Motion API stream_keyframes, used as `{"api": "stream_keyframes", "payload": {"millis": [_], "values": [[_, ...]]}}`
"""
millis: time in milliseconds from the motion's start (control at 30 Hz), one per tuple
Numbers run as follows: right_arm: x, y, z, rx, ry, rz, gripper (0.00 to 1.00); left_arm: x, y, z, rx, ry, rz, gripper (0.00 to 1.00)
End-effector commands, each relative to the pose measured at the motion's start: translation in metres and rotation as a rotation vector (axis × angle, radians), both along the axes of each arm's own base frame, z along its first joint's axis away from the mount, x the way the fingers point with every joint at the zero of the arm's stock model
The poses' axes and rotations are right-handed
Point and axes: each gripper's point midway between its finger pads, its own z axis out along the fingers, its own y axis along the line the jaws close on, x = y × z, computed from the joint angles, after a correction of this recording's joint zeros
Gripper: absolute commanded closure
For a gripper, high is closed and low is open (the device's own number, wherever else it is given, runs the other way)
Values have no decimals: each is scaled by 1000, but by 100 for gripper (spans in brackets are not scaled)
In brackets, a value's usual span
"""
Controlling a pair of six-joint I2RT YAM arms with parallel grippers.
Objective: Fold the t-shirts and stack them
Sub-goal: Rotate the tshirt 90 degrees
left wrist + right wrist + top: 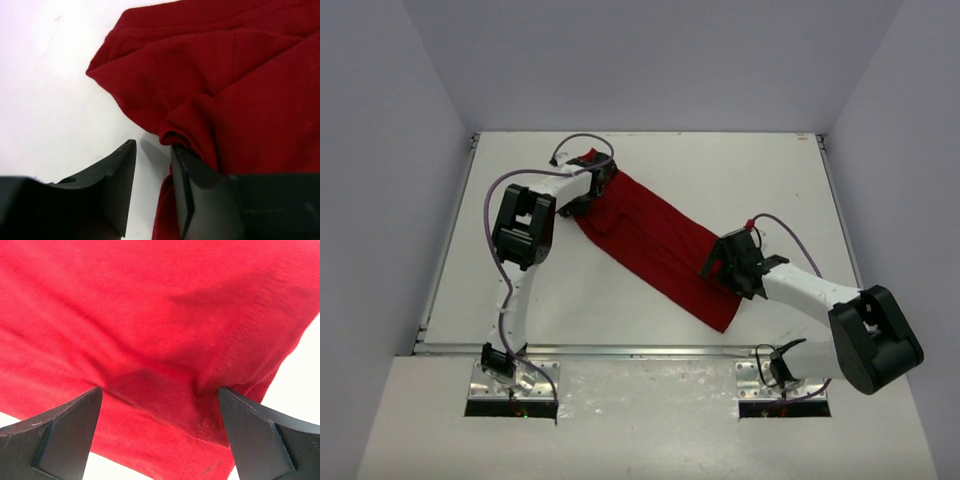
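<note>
1. From above, the dark red t-shirt (650,240) lies on the white bench (770,180) as a long folded band running from far left to near right. The left claw (574,207) is at its far end and the right claw (722,268) is near its near end.
2. In the left wrist view, the left claw (153,146) is only slightly parted. Bare bench (50,100) shows in the gap, and one finger (192,185) touches a bunched fold of the t-shirt (240,90).
3. In the right wrist view, the right claw (160,390) is spread wide and released. The t-shirt (150,305) puckers between its tips, beside the hem.
</note>
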Motion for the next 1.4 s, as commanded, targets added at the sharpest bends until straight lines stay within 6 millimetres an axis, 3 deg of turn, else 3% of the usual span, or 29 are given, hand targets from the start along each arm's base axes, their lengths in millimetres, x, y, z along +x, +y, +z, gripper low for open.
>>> {"api": "stream_keyframes", "payload": {"millis": [0, 167, 200, 233, 267, 300, 367, 400, 500, 567, 667, 767, 800, 833, 867, 900, 933, 1000, 1033, 1067, 1133, 1167, 1200, 1233, 1267, 1333, 1367], "values": [[-21, 30, -13, 155, 65, -122, 1, 36, -39, -45, -153, 48, -163, 66], [-42, 60, -21, 212, 102, -141, 1, 104, -75, -48, -200, 27, -401, 67], [-45, 66, -21, 218, 106, -132, 1, 110, -83, -66, -214, 50, -447, 65], [-55, 79, -21, 220, 109, -87, 1, 132, -98, -49, -246, 7, -535, 65], [-56, 84, -21, 218, 101, -93, 1, 139, -103, -47, -254, -3, -566, 65], [-58, 91, -23, 213, 108, -78, 1, 149, -111, -42, -265, -30, -623, 56], [-63, 114, -26, 218, 119, -36, 1, 166, -120, -29, -273, -115, -676, 48], [-64, 120, -28, 215, 125, -26, 1, 171, -126, -15, -282, -155, -708, 45], [-61, 149, -26, 213, 133, 15, 1, 182, -135, -14, -299, -211, -764, 33], [-68, 158, -37, 190, 170, 33, 1, 192, -148, -2, -328, -253, -806, 31], [-67, 170, -34, 212, 170, 36, 1, 200, -154, 18, -342, -310, -815, 30], [-70, 184, -24, 274, 148, 73, 1, 192, -139, 42, -309, -310, -737, 28], [-74, 189, -21, 270, 145, 92, 1, 189, -121, 61, -255, -332, -637, 28], [-73, 190, -17, 258, 137, 101, 1, 183, -108, 70, -224, -328, -580, 28], [-71, 197, -11, 265, 125, 111, 1, 173, -96, 97, -206, -344, -526, 27], [-71, 198, -6, 269, 118, 119, 1, 159, -76, 92, -173, -327, -429, 27], [-72, 194, -6, 256, 116, 114, 1, 150, -67, 101, -165, -335, -391, 26], [-72, 186, -1, 250, 97, 105, 1, 120, -51, 126, -168, -374, -326, 7], [-72, 181, 8, 267, 66, 106, 1, 113, -48, 138, -176, -412, -315, 4], [-72, 179, 14, 281, 45, 116, 1, 85, -46, 145, -211, -411, -323, 0], [-71, 180, 27, 301, -10, 191, 1, 64, -55, 152, -299, -457, -349, 0], [-71, 186, 44, 306, -53, 301, 1, 28, -65, 144, -374, -437, -394, 0], [-69, 188, 53, 285, -87, 358, 1, 12, -70, 141, -411, -444, -412, 0], [-63, 188, 68, 246, -117, 395, 1, -6, -74, 166, -453, -527, -428, 0], [-58, 180, 76, 183, -144, 435, 1, -47, -85, 125, -516, -440, -450, 0], [-52, 162, 77, 107, -149, 468, 1, -84, -96, 115, -589, -458, -459, 0], [-43, 144, 78, 117, -131, 432, 1, -122, -99, 99, -645, -451, -457, 0]]}}
